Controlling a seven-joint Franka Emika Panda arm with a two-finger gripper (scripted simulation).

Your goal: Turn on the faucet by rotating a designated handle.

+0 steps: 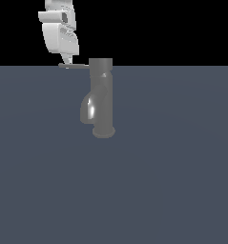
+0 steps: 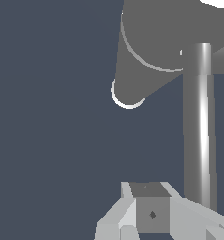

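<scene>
Where handle (image 1: 75,66) juts sideways, thin grey rod off dull grey faucet (image 1: 101,97) cap; jaws' state unclear.

The white arm (image 1: 60,31) reaches down from above, its gripper (image 1: 67,61) pointing downward at the outer end of the handle (image 1: 75,66), finger spacing unclear.

Dull grey metal faucet (image 1: 102,95) (spout glossier), shiny metallic handle (image 2: 200,126), matt floor (image 1: 172,181).
</scene>
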